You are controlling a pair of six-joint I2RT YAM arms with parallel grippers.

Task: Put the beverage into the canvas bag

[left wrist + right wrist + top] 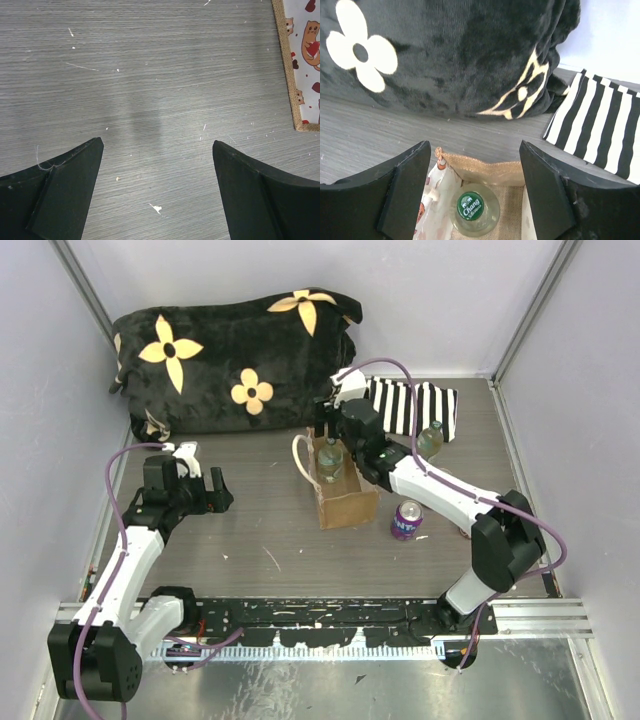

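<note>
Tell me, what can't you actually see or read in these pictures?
- Right wrist view: the bottle shows only its green cap and clear shoulder; the rest of its body and the label are out of sight.
- Top view: lettering on the purple can is too small to read.
- Left wrist view: the canvas bag is cut off by the right edge; only a corner shows.

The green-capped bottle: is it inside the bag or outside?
Inside. The bottle stands upright between the burlap walls of the bag, cap facing up.

A black plush cushion (230,350) with cream flowers lies at the back of the tabletop (260,540), a striped cloth (405,405) beside it, a purple can (407,520) nearer.
</note>
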